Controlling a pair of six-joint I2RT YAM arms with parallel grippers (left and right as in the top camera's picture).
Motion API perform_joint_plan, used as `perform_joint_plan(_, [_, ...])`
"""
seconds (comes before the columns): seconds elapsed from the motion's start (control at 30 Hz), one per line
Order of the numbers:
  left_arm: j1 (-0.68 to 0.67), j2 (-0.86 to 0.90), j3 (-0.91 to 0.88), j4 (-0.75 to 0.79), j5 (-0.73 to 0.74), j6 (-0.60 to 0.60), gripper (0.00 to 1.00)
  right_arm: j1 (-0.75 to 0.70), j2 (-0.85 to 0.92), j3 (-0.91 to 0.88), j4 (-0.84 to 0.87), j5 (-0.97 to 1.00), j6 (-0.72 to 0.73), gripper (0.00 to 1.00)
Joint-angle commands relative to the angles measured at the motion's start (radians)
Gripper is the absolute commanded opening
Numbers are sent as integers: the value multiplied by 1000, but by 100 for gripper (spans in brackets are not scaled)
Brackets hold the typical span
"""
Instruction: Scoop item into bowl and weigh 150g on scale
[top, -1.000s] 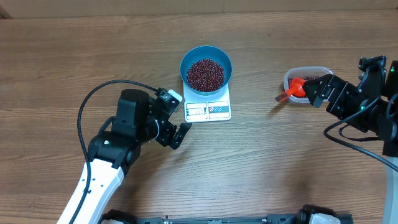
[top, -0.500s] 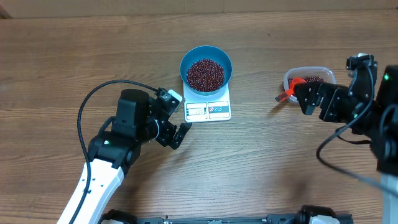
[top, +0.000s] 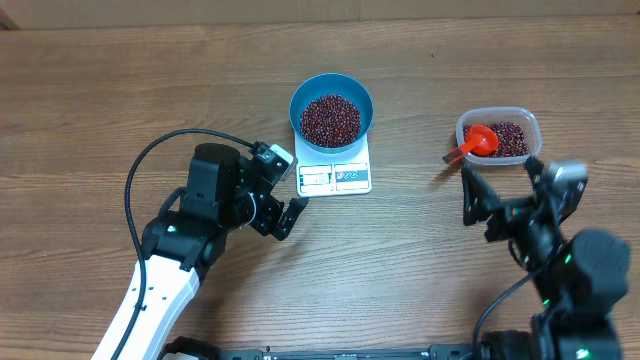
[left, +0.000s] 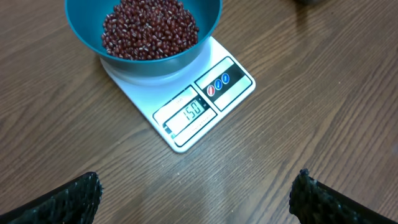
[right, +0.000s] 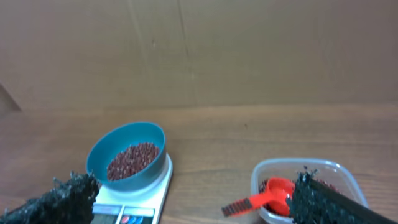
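Beans (top: 331, 118) fill the blue bowl (top: 298, 98), which sits on the white scale (top: 335, 178) mid-tabletop (top: 420, 270). Off to the right, a clear tub (top: 531, 124) holds more beans and a red scoop (top: 478, 141). Left jaws hang spread and empty just beside the scale's corner; right jaws gape empty near the tub

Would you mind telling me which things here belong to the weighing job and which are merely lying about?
Job: beans, bowl, scale, scoop, container.
Lying about: nothing.
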Motion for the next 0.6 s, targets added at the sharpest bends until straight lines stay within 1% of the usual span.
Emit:
perform_joint_plan(0.0, [4, 5, -2, 2, 7, -14, 99, 16, -113, -143, 65, 33, -5, 100])
perform_joint_plan(0.17, [4, 5, -2, 3, 7, -14, 100, 25, -267, -356, 206, 35, -5, 100])
perform_joint_plan(0.27, [4, 5, -2, 2, 7, -14, 100, 33, -335, -446, 249, 35, -4, 100])
perform_joint_plan(0.4, [4, 5, -2, 3, 7, -14, 100, 44, -402, -514, 256, 31, -3, 100])
perform_joint_plan(0.57, [4, 5, -2, 3, 7, -14, 100, 44, -442, -557, 255, 35, -5, 100])
